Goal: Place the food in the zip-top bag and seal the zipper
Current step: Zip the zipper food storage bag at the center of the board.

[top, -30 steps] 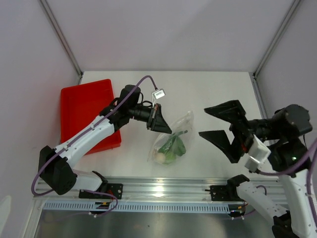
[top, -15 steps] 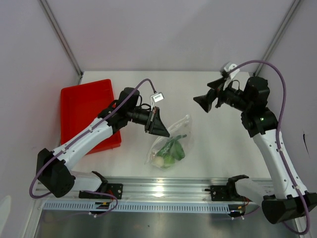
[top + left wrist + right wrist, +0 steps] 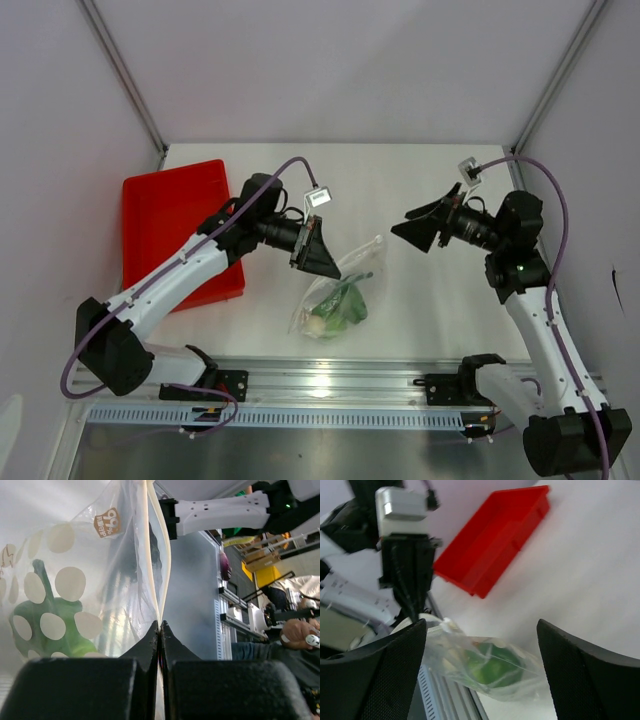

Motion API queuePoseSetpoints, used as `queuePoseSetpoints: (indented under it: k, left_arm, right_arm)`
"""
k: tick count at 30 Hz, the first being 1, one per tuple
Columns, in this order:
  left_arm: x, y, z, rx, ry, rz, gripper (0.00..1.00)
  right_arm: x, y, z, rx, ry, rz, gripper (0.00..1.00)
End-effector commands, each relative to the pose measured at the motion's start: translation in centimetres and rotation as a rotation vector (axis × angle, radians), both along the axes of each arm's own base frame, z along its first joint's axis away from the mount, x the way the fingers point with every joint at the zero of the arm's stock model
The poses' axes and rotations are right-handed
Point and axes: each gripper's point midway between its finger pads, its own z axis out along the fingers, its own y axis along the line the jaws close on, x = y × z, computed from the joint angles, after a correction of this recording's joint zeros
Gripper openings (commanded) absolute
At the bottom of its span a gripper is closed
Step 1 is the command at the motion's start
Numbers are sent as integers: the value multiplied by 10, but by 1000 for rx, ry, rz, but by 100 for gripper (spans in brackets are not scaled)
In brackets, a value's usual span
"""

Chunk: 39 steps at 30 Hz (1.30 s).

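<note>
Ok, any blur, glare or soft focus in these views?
Top external: evenly lit and sharp, a glare patch on the metal rail. Left wrist: the clear crinkly plastic bag is backlit, washed out top-left. Right wrist: soft, the red plastic tray and its own black fingers blurred.

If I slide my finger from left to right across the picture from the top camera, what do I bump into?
Red tray → zip-top bag with the food inside → right tool, wide open.
</note>
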Motion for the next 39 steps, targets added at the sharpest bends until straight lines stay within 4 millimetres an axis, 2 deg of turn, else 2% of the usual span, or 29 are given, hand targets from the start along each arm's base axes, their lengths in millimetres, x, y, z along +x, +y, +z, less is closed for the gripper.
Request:
queuePoseSetpoints:
  k: [1,3,4,7,14,18,21,26,27,28,29,33,35,36,37,38,39]
  left_arm:
    - [-7,0,30,-103,-63,-119,1]
    - [-6,1,28,-104,-44,-131,1]
    - [-7,0,28,-107,-39,-138,1]
    - [-10,1,32,-133,-33,-172,1]
    - [-17,5,40,-168,-37,-211,0]
    - [-20,7,43,-183,-31,-231,1]
    - [-23,8,44,-191,-27,-239,1]
    - [-24,9,43,-194,-25,-243,1]
    - [-24,9,42,-194,-23,-242,0]
    - [-24,9,42,-193,-22,-242,0]
    - [-25,9,42,-193,-22,-244,1]
    - [-23,9,38,-176,-24,-221,1]
    - [-15,7,32,-131,-37,-163,1]
    - [-11,6,29,-108,-51,-137,3]
    - [-7,6,26,-87,-61,-114,9]
    - [5,5,20,-43,-99,-46,21]
    - [8,7,16,-11,-111,-8,23]
  right_arm:
    - [-49,32,15,48,-90,280,91]
    - [-68,44,11,35,-116,364,89]
    - [-84,56,7,26,-114,427,89]
    - [-102,66,1,4,-162,499,89]
    - [-107,66,-12,-8,-151,532,85]
    - [-110,65,-28,-15,-123,537,81]
    - [-111,65,-30,4,-126,527,72]
    - [-110,67,-23,31,-145,527,46]
    - [-109,67,-22,34,-146,522,38]
    - [-108,67,-22,37,-139,518,15]
    - [-107,68,-22,39,-136,513,2]
    - [-101,68,-21,39,-132,464,0]
    - [-93,67,-22,27,-126,414,0]
    - [-90,66,-22,19,-126,394,0]
    - [-88,66,-22,12,-124,374,0]
    - [-79,64,-26,-6,-113,319,0]
    - [-76,63,-27,-12,-114,299,0]
